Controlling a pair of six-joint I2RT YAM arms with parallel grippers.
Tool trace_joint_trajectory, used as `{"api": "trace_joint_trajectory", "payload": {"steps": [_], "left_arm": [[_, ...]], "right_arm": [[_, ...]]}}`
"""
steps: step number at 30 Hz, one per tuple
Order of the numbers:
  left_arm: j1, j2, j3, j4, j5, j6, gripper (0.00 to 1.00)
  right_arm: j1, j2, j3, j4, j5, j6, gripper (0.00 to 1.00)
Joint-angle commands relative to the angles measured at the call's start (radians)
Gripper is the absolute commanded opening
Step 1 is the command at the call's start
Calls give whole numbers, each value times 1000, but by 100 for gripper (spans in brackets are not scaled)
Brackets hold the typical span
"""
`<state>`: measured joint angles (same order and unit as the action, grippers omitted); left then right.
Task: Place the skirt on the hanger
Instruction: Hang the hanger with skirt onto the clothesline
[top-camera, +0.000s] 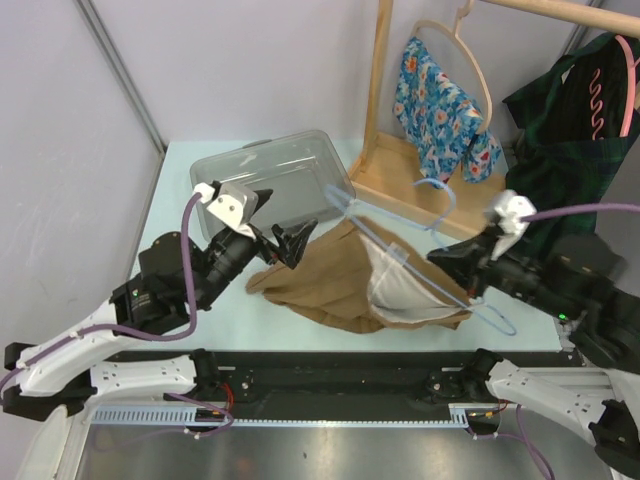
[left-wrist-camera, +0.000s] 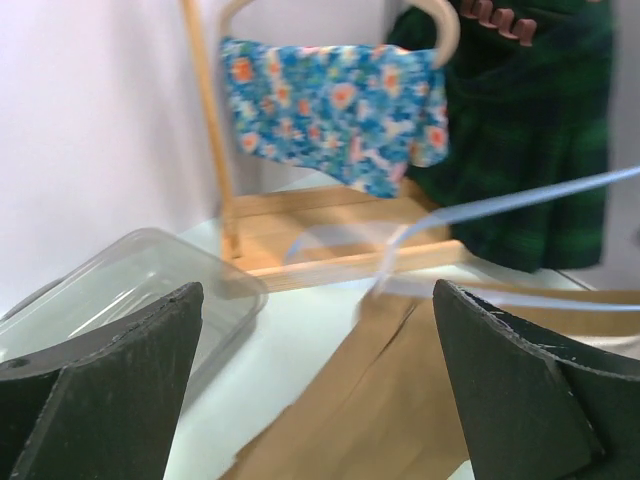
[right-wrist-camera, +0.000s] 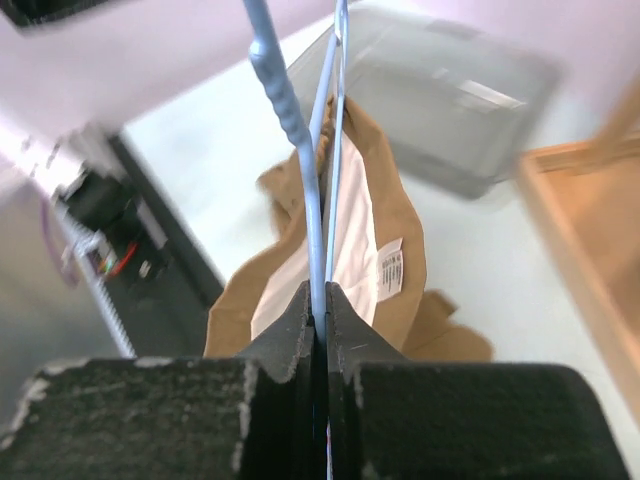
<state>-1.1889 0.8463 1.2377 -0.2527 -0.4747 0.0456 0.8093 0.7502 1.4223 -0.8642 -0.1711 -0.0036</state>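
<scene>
Top view first: looking at a tan skirt (top-camera: 320, 290) hanging above the bench (top-camera: 270, 330), white lining showing at the open waist, with a thin blue hanger (top-camera: 395, 250) slanted across it and its far tip up by a clear bin (top-camera: 270, 170). Can't tell if threaded inside the waist or just catching its edge. Reading the left end effector (top-camera: 278, 222) as spread wide and holding nothing, hovering just beside the skirt's left edge, and the right end effector (top-camera: 452, 262) as clamped on the hanger near its neck. Behind, a wooden rack (top-camera: 381, 70) with a floral piece (top-camera: 435, 100) and a dark plaid one (top-camera: 560, 120) hung up. Left wrist view: same story, pads (left-wrist-camera: 110, 400) far apart with only air between, tan cloth below, blue wire crossing above. Right wrist view: pinched tight on the wire, looking down along it to the lining. Spotted a small white tag (right-wrist-camera: 390, 270) sewn in there, print too tiny to read; no brand or other writing anywhere. Handling guess: light, soft, floppy cloth, so expect sagging and bunching, and probably sliding off smooth wire if hung uneven. Would pinch the waistband edge by the lining, one layer only, and stretch it over the hanger end. Also treating the hanger as thin and springy, so going easy on it.
</scene>
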Motion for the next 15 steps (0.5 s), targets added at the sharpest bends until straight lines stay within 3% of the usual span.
{"api": "trace_joint_trajectory", "payload": {"steps": [1,8,15], "left_arm": [[-2,26,-6,82,-146,17,100],[-3,86,0,113,-156,13,100],[2,150,34,188,-154,36,100]], "right_arm": [[-4,-63,128,79,301,85,0],[-2,-38,329,10,559,74,0],[-1,-51,418,-21,585,53,0]]}}
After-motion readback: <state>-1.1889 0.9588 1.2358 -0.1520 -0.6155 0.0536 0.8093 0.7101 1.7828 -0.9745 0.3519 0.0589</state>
